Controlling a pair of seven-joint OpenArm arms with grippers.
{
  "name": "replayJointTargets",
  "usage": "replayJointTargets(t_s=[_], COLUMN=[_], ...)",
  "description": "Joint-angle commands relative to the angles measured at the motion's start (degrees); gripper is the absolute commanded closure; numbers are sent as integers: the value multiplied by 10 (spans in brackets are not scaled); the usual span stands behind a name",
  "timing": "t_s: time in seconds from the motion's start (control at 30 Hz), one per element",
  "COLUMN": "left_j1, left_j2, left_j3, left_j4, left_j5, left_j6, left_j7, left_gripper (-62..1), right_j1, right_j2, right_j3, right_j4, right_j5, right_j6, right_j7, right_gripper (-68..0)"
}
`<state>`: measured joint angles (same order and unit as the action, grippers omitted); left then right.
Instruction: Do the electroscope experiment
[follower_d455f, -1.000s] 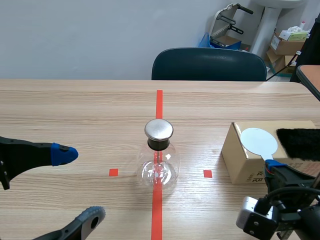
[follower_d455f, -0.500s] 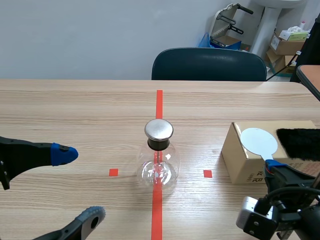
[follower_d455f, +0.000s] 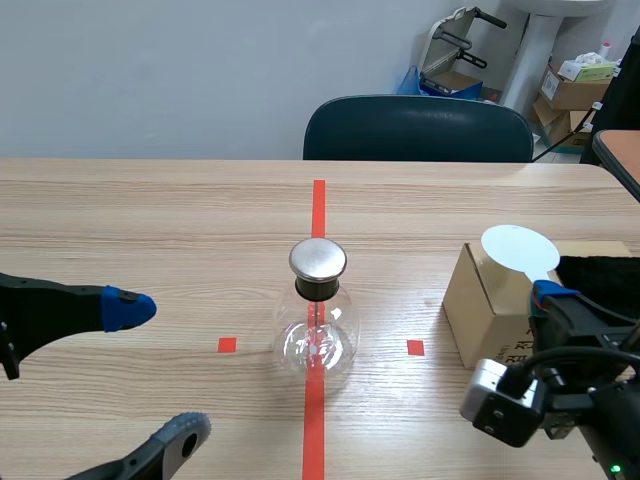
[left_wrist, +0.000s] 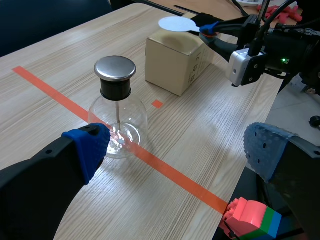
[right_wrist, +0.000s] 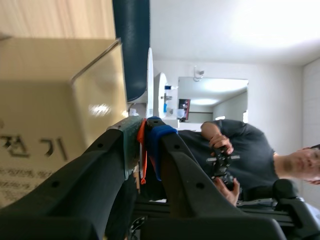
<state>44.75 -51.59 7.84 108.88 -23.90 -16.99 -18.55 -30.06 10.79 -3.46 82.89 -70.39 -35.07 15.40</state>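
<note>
While left end effector (left_wrist: 177, 147) gapes empty, right end effector (right_wrist: 145, 131) pinches white disc (follower_d455f: 518, 248) — lower part hidden.

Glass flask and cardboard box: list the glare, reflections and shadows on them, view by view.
Scene view: the glass flask shows small glints low in its bulb, its metal cap has a soft sheen, and it casts only a faint shadow on the table. Left wrist view: bright glints near the flask's base. Right wrist view: a bright glare spot on the cardboard box.
</note>
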Motion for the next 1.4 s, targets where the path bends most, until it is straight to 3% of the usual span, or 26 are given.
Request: replayJointTargets(t_s=[0.0, 0.37, 0.57, 0.67, 0.73, 0.87, 0.93, 1.13, 1.37], left_j1=[-2, -2, -3, -18, -33, -72, -94, -162, -231], left_j2=[3, 3, 2, 3, 3, 3, 3, 5, 37], left_j3=[-1, -1, -1, 0, 8, 42, 67, 145, 204], left_j4=[13, 13, 13, 12, 4, -21, -37, -81, -143], left_j5=[-3, -3, -3, -3, -3, -3, -3, -3, -3], left_j6=[-3, 1, 45, 58, 60, 59, 59, 77, 116], left_j7=[-9, -9, -5, 28, 38, 58, 60, 60, 60], left_gripper=[-574, -570, -566, -557, -477, -214, -128, -25, -25], right_j1=[6, 39, 50, 53, 55, 63, 68, 75, 83], right_j2=[20, 61, 80, 86, 91, 96, 99, 108, 119], right_j3=[-17, -150, -210, -239, -257, -290, -304, -337, -362], right_j4=[16, 17, 17, 17, 17, 17, 17, 16, 16], right_j5=[-2, -49, -74, -83, -92, -107, -110, -122, -130], right_j6=[-17, -70, -74, -76, -76, -81, -85, -85, -84], right_j7=[-20, -191, -261, -292, -314, -358, -375, -414, -416], right_gripper=[-10, -11, -11, -11, -11, -11, -11, -11, -10])
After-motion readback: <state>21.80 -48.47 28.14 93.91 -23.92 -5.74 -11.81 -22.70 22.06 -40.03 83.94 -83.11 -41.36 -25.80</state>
